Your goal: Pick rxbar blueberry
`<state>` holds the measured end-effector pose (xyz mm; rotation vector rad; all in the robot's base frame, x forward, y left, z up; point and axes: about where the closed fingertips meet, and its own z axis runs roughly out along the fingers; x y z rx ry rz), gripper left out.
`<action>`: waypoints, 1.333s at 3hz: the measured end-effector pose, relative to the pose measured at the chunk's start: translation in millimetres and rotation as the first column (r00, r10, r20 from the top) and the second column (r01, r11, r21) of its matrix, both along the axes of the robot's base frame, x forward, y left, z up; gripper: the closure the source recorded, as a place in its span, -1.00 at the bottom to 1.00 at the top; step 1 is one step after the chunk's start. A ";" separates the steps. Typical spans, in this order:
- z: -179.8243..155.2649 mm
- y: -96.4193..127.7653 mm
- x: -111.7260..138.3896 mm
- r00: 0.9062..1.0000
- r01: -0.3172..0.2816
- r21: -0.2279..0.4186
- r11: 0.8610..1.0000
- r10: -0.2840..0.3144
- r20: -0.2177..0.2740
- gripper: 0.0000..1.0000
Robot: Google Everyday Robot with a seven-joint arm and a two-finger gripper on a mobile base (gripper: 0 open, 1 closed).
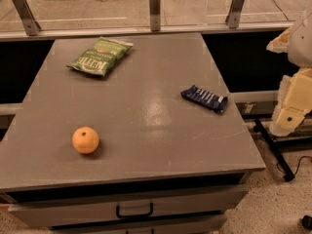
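The rxbar blueberry point(204, 98) is a small flat bar in a dark navy wrapper with white lettering. It lies flat near the right edge of the grey table point(146, 130), turned at an angle. My gripper point(292, 99) is on the cream-coloured arm at the right edge of the view. It is beyond the table's right side, well to the right of the bar and apart from it. It holds nothing that I can see.
A green chip bag point(100, 55) lies at the back left of the table. An orange fruit point(86, 140) sits at the front left. Drawers with a black handle point(134, 211) are below the front edge. A glass railing point(154, 6) runs behind.
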<state>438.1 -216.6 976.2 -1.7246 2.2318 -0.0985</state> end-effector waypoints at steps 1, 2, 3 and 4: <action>0.0 0.0 0.0 1.000 0.000 0.000 1.000 0.000 0.000 -1.00; -19.4 8.7 13.5 1.000 0.009 0.070 0.998 -0.009 0.006 -1.00; -58.0 27.4 45.0 1.000 0.018 0.161 0.987 -0.020 0.011 -1.00; -96.0 44.7 80.8 0.999 0.050 0.248 0.968 -0.047 -0.017 -1.00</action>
